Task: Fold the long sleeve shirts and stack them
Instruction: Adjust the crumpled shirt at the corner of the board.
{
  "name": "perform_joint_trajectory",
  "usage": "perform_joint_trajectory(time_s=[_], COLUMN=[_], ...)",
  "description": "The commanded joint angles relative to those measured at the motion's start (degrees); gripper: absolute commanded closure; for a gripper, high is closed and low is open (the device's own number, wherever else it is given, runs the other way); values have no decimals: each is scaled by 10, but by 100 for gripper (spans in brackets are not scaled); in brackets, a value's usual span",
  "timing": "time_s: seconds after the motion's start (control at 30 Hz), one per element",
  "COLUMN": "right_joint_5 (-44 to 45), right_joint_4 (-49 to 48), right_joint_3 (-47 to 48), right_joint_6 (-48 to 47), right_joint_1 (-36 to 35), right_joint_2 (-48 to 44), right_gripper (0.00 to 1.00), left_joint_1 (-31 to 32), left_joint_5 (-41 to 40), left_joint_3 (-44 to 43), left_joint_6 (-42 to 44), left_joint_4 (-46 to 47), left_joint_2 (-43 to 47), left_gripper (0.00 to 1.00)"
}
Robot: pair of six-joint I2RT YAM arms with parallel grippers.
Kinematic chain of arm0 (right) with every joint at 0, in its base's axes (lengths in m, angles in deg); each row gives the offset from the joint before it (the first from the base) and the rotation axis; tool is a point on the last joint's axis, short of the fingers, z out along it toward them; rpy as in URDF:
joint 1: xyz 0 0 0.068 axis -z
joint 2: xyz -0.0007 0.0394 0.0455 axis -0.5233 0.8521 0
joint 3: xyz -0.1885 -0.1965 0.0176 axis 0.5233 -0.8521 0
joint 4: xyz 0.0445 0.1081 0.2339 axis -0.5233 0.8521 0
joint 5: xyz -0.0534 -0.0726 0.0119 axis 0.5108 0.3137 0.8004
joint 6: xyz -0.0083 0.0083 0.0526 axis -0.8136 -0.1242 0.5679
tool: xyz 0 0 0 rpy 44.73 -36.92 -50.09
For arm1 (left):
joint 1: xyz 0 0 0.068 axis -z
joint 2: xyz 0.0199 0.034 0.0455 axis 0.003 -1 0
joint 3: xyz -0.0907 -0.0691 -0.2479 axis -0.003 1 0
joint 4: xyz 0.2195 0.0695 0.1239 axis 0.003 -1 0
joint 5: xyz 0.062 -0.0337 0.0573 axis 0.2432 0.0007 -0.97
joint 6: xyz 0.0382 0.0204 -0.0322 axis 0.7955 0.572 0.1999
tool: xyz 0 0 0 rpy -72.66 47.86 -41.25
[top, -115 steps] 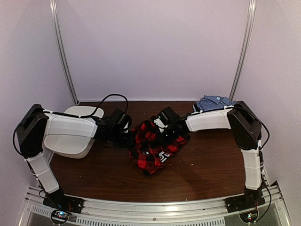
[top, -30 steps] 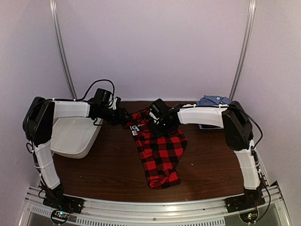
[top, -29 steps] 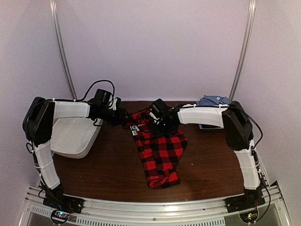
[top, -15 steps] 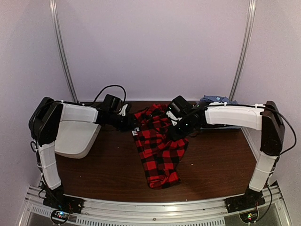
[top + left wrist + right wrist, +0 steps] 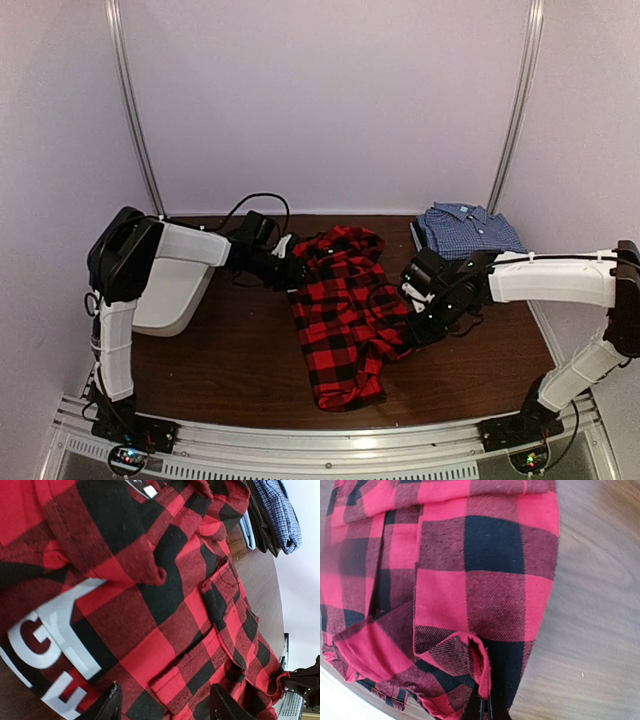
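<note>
The right gripper (image 5: 418, 322) is clenched on a folded edge of the plaid shirt (image 5: 345, 310); in the right wrist view the hem fold runs straight into the closed fingertips. The rest of that shirt spreads flat on the table (image 5: 230, 360) to the left of this gripper, toward the left gripper (image 5: 290, 270). The left gripper is released: its fingers (image 5: 112, 705) stand apart at the shirt's far left edge, over the cloth beside a white printed label. The checked shirt (image 5: 465, 228) lies folded beyond the right gripper, well apart from it. A white tub (image 5: 170, 295) sits to the left of the left gripper, under its arm.
</note>
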Motion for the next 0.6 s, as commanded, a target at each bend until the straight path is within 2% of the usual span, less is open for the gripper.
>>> perform_joint_trajectory(time_s=[0.0,0.03,0.2,0.33,0.5,0.57], right_joint_5=[18,19,-28,-28,32,46], right_joint_4=[42,43,15,18,59,61], right_joint_3=[-37,-46,-84,-98,-24,7], right_joint_6=[53,61,74,70,66,63], right_joint_1=[-4,-4,-5,-11,-11,-11], right_joint_2=[-46,-53,-61,-65,-81,-74], right_gripper=[100,100,83,67,48,45], left_joint_1=[4,4,7,18,38,48], left_joint_5=[9,7,13,14,11,11], left_joint_3=[-32,-36,-41,-37,-35,-35], left_joint_6=[18,21,35,45,51,48], left_joint_4=[-4,-10,-26,-42,-56,-60], left_joint_2=[-19,-21,-16,-3,10,12], left_gripper=[39,39,39,39,39,40])
